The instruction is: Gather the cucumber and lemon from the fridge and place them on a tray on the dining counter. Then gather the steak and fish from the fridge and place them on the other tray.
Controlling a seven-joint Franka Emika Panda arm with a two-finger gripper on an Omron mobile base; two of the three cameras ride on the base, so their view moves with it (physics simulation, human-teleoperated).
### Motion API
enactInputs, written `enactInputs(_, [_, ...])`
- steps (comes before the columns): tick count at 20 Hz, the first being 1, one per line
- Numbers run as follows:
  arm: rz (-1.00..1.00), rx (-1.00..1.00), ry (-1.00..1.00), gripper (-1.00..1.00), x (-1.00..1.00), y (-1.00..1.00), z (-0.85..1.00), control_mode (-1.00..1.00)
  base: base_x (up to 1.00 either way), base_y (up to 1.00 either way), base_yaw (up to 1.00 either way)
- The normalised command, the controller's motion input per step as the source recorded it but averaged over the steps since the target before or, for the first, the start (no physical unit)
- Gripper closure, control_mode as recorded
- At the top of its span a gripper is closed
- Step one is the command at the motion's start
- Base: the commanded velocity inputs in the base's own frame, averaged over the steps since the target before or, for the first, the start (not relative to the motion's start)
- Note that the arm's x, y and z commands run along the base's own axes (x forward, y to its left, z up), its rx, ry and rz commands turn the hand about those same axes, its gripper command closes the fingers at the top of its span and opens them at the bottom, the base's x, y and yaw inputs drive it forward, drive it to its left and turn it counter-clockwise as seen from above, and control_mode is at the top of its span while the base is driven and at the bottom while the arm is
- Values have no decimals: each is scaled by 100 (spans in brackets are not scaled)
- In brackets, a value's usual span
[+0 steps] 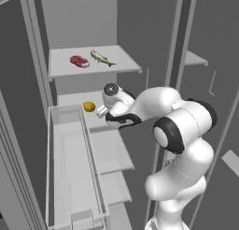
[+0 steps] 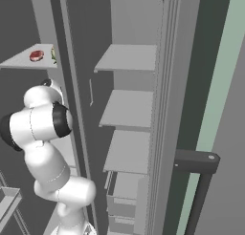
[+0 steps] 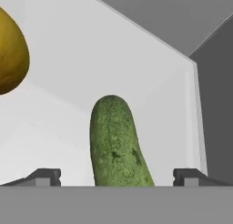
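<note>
Closest to the hand camera lies the cucumber (image 3: 117,143), a dark green, speckled length running away from the lens on the white fridge shelf (image 3: 54,141), its rounded far end pointing toward the back wall. It sits between the two dark fingertips (image 3: 45,176) of the gripper (image 3: 117,176), which stand far apart, one on each side of it and clear of its skin, so the hand is released and grasps nothing. Up and to the left in that same view, the lemon (image 3: 11,54) bulges in at the frame's edge, yellow-brown and well apart from the cucumber. From the left base camera, the white arm reaches into the open fridge at the middle shelf, with the lemon (image 1: 89,106) resting just beside the wrist, to its left. One shelf higher, the red steak (image 1: 80,61) and the greenish fish (image 1: 101,58) lie side by side, near each other but not touching. A clear door bin (image 1: 70,168) hangs on the open fridge door at lower left. The right base camera catches the steak (image 2: 37,55) on that upper shelf, beyond the arm's bulky joints, and empty grey shelves (image 2: 129,57) in the neighbouring compartment.
</note>
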Motion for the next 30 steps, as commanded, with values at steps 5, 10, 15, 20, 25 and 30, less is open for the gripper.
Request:
enactInputs(5, [0,0,0,-100,22,0,-21,-100,0,0,0])
enactInputs(10, [0,0,0,100,0,-2,-35,-100,0,0,0])
enactInputs(15, [0,0,0,100,-15,-6,-39,-100,0,0,0])
enactInputs(20, [0,0,0,100,-17,-10,-22,-100,0,0,0])
enactInputs(25, [0,0,-11,100,-40,-12,1,-100,0,0,0])
enactInputs(30, [0,0,-16,100,-65,-8,14,-100,0,0,0])
